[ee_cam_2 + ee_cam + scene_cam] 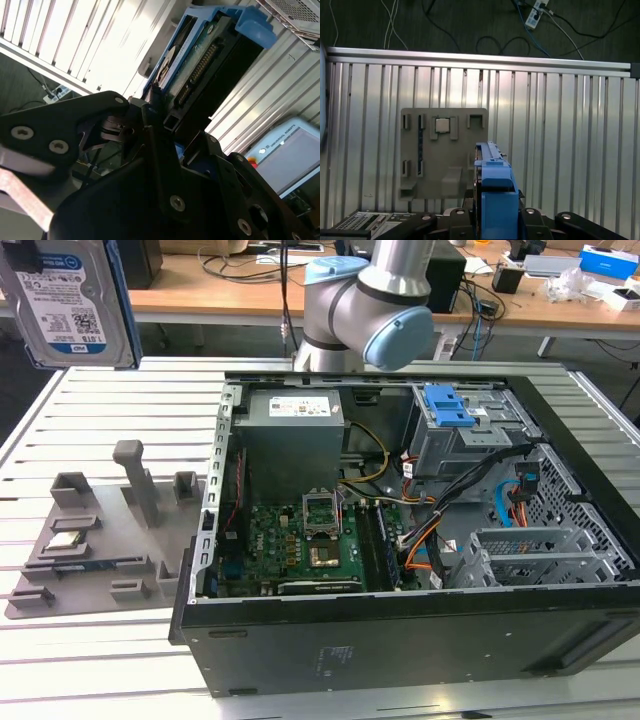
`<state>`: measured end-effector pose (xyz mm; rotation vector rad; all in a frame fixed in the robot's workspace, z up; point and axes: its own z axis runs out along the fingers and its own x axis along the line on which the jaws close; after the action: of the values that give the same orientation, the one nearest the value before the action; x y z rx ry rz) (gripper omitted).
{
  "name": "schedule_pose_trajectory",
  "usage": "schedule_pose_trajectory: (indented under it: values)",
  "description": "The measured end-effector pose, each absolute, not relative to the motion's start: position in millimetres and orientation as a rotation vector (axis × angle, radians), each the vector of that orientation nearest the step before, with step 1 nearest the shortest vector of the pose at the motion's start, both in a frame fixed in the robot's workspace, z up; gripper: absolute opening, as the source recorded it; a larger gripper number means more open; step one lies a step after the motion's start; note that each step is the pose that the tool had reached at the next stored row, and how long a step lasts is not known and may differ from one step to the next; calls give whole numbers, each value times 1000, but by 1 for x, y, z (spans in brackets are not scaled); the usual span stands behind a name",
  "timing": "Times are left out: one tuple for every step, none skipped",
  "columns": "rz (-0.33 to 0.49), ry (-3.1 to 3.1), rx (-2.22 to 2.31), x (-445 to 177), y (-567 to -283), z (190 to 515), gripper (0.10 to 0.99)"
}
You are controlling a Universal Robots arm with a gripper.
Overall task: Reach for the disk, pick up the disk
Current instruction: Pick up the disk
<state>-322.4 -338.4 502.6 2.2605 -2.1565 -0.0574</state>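
Your gripper (492,216) is clamped on the disk (65,300), which hangs at the exterior view's upper left (well above the table (100,660)). The open computer case (400,640) holds a motherboard (300,540) and a power supply (295,430). The grey tray (110,530) holds a chip (64,540).

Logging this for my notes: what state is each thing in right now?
Disk: in the air, clamped in the gripper.
Gripper: shut on the disk.
Computer case: side open, insides exposed.
Tray: flat on the table, chip seated in it.
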Motion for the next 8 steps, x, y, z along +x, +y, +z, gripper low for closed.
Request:
schedule_pose_trajectory:
  values:
    - [-57, -2157, 2260, -319, -338, 503, 369]
    - [-57, -2157, 2261, -316, -338, 502, 369]
    - [-57, -2157, 2261, -312, -338, 502, 369]
    - [-57, -2157, 2261, -308, -338, 502, 369]
    - [-57, -2157, 2261, -306, -338, 502, 369]
    - [-57, -2157, 2261, -303, -338, 503, 369]
    - [-57, -2157, 2261, -298, -338, 502, 369]
    - [-57, -2157, 2261, -295, -338, 502, 369]
